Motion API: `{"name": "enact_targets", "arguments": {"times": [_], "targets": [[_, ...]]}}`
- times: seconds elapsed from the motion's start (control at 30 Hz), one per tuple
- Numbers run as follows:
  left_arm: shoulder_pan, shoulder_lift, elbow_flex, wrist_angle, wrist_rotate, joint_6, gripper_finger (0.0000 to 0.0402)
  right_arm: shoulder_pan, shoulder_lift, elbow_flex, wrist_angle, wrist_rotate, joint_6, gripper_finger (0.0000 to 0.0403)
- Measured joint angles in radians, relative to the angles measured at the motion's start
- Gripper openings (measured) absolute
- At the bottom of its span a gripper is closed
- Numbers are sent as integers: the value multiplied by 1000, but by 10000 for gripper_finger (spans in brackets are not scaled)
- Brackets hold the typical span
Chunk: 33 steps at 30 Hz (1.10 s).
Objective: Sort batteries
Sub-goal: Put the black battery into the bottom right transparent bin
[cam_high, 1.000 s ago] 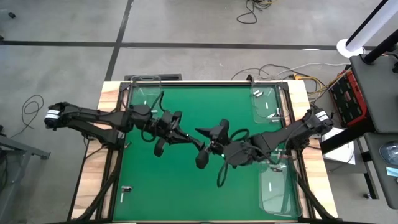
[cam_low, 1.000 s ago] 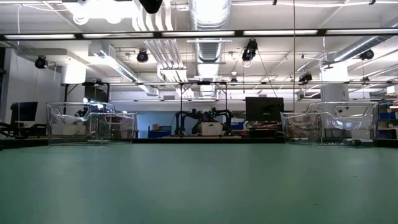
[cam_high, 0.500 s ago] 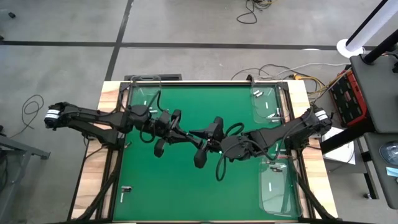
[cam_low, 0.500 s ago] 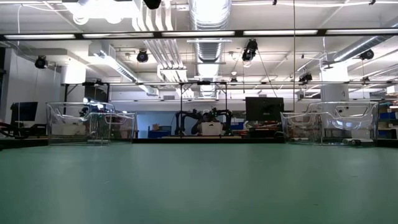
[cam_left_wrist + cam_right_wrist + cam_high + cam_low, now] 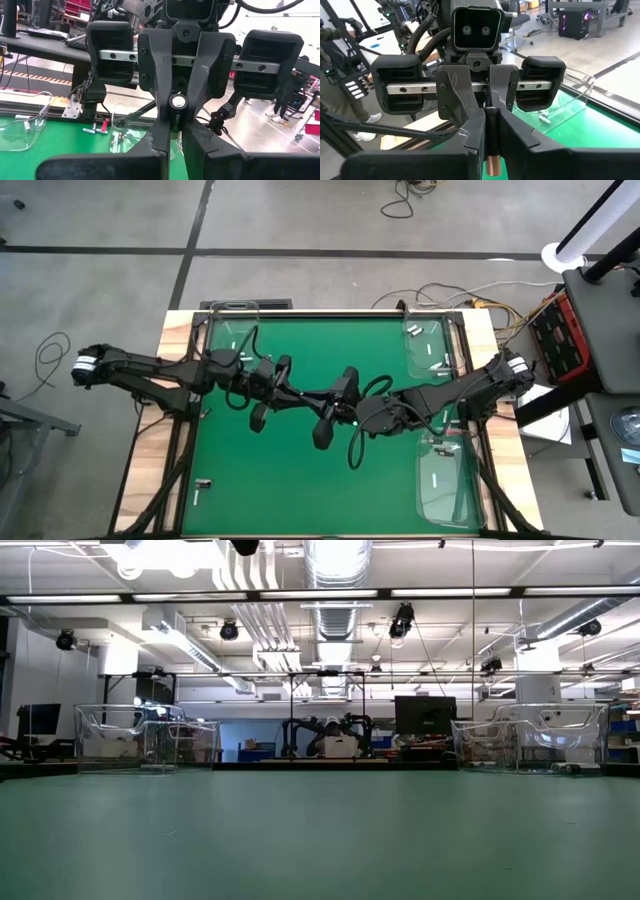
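My two grippers meet tip to tip above the middle of the green table (image 5: 270, 480). Between them is one battery (image 5: 490, 132), a slim dark cylinder with a copper end (image 5: 493, 162) and a silver end (image 5: 177, 102). My left gripper (image 5: 310, 399) comes from the table's left and my right gripper (image 5: 326, 406) from its right; both are shut on the battery. More whitish batteries (image 5: 428, 350) lie in the far right clear tray. The low view shows only the dark tip of a gripper at its top edge. My left gripper pinches the battery's silver end (image 5: 489, 111) between its two fingertips, level, from the table's left. The battery is lifted clear of the table. My right gripper holds the same battery between its two fingers (image 5: 470, 135), which lie along the dark body. Its copper end points back toward the wrist. The fingers come level from the table's right.
Clear plastic trays stand at the far right (image 5: 432, 340), the near right (image 5: 447, 480) and the far left (image 5: 235, 330). Small pale pieces (image 5: 201, 488) lie near the table's near left corner. Cables and a red crate (image 5: 560, 340) lie beyond the right edge.
My right gripper has moved toward the table's left, closing the distance to my left gripper until the fingertips meet in mid-air. My left gripper has stayed almost where it was.
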Motion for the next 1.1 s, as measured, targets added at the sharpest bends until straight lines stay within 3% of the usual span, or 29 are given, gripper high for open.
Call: {"name": "enact_targets", "arguments": {"times": [0.33,0.57,0.7,0.9,1.1], "targets": [[0,12,0,9,-18,4,9,-3,1,-1,-3,-10,16,64],[-1,12,-1,5,-12,3,9,-7,0,0,-38,-49,36,26],[-1,11,-1,3,-12,4,14,-7,-1,0,-49,-51,39,26],[1,-13,0,-57,-24,35,77,-9,-13,30,-78,-58,42,26],[1,-79,2,-327,-24,42,161,14,-74,98,-286,-55,138,26]]}}
